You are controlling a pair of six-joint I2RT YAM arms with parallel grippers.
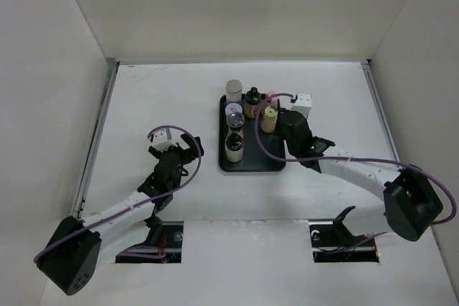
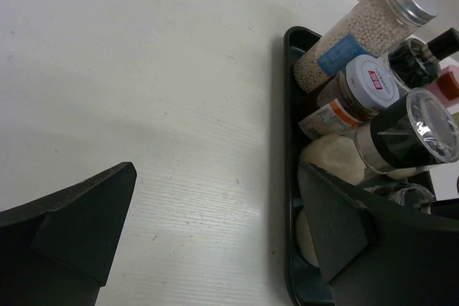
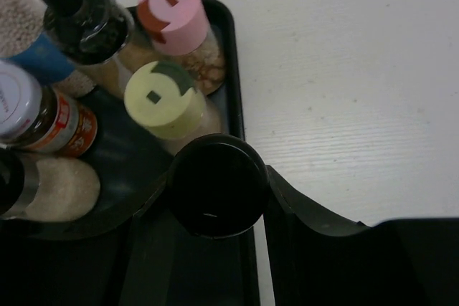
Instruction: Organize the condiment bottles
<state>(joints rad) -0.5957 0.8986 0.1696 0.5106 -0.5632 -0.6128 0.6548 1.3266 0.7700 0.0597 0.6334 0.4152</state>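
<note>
The bottles (image 1: 234, 114) were found gathered on the tray (image 1: 251, 165), so the task was judged nearly done, with only the black-capped bottle (image 3: 217, 190), pinched in the right gripper (image 3: 219, 177) at the tray's right edge, left to be released. That bottle was shown only by the right wrist view, being hidden from above; the left gripper (image 2: 215, 177) was seen spread and empty over the table (image 2: 143, 69) beside the tray.
</note>
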